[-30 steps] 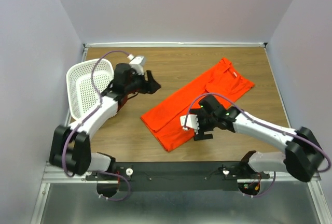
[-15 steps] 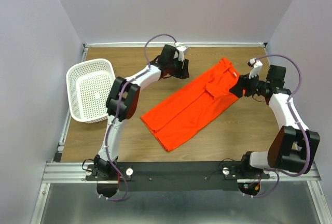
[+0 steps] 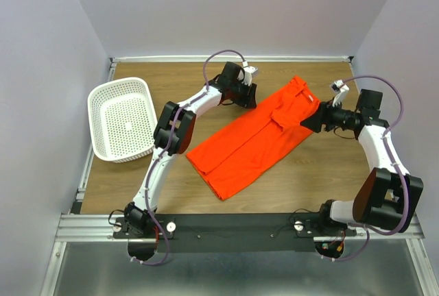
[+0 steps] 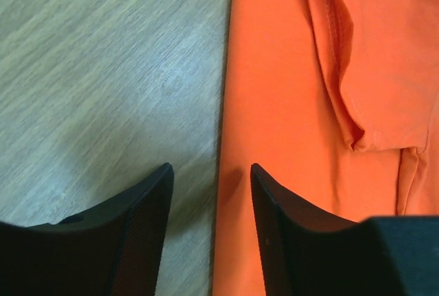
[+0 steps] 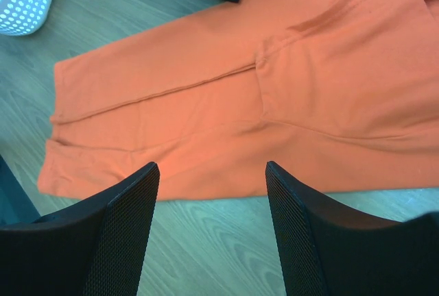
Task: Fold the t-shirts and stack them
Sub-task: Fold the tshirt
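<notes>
Lying slantwise on the brown wooden bench (image 3: 309,173) in the top view is the bright orange-red cloth t-shirt (image 3: 260,138), folded into a long strip. The left gripper (image 3: 250,97) is just beside the strip's far left edge. The right gripper (image 3: 306,123) is at the other side, by the end with the small white label (image 3: 310,97). A white plastic basket with holes (image 3: 123,121) sits well apart on the left.

The left wrist view shows the left gripper (image 4: 210,173) with its jaws apart and holding nothing. The t-shirt's (image 4: 288,104) edge runs right under the gap.

In the right wrist view, the right gripper (image 5: 211,169) is spread wide and has nothing in it. It hangs over the t-shirt's (image 5: 274,104) near edge.
</notes>
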